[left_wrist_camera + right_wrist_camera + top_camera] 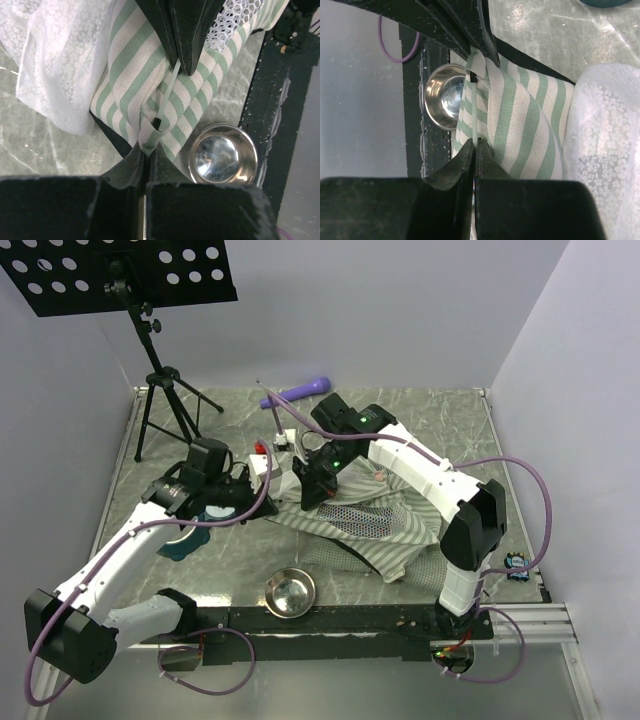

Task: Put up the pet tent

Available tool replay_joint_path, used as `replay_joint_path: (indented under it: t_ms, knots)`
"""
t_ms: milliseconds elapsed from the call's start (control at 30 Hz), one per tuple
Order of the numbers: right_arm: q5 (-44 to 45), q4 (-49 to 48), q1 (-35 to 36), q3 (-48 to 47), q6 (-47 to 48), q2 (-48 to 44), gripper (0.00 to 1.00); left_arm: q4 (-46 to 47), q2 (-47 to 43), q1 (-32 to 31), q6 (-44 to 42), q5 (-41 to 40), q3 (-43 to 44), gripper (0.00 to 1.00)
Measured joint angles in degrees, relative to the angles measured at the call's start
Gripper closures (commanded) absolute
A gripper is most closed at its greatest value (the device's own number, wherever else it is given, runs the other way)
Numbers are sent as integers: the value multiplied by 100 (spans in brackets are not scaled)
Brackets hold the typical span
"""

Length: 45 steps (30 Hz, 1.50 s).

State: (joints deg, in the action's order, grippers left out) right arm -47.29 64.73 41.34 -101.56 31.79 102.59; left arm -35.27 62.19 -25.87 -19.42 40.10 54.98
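**Student:** Where did the pet tent [375, 530] lie?

**Instructor:** It lay collapsed on the marbled table [420, 430], right of centre, between the two arms and in front of the right arm's base. Its green-and-white striped cloth was crumpled, and a netted mesh panel [350, 508] lay on top.

**Student:** What was the state of the left gripper [147, 152]?

**Instructor:** It was clenched, with its fingers pressed together on a corner of the striped cloth at the tent's left end.

**Student:** And the right gripper [475, 145]?

**Instructor:** It too was clenched on a thin pale pole, tip to tip with the left gripper and close to it. In the left wrist view the pole [167, 92] ran along the fold from its fingertips toward the left gripper. A band of striped cloth spanned the gap between them.

**Student:** What else appeared?

**Instructor:** A steel bowl [290, 592] stood upright at the near edge, just beside the tent. A teal bowl holder [183, 543] lay partly hidden under the left arm. A black music stand [130, 275] stood at the far left corner. Sheer white fabric [55, 65] hung beside the stripes.
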Motion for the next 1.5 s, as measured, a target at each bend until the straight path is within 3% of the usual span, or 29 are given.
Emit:
replay_joint_path:
  t_ms: [200,600,1167,1200,1300,1433,1500]
  knots:
    - [101,2,35,0,0,26,100,9,0,-22,-90,-131,4,77]
    - [114,68,157,-2,-94,249,100,-61,0,-282,-389,-295,66,83]
    - [-44,219,203,-133,-400,376,100,229,142,-1040,-669,-1005,63,76]
    - [-48,219,203,-133,-415,378,100,249,164,-1091,-693,-1056,63,77]
    - [-61,229,201,-133,-452,404,100,284,221,-1270,-804,-1298,63,99]
    - [-57,278,195,-131,-404,461,98,170,258,-1399,-984,-1447,63,99]
    - [-76,280,146,-116,-354,463,88,164,258,-1414,-1010,-1488,63,99]
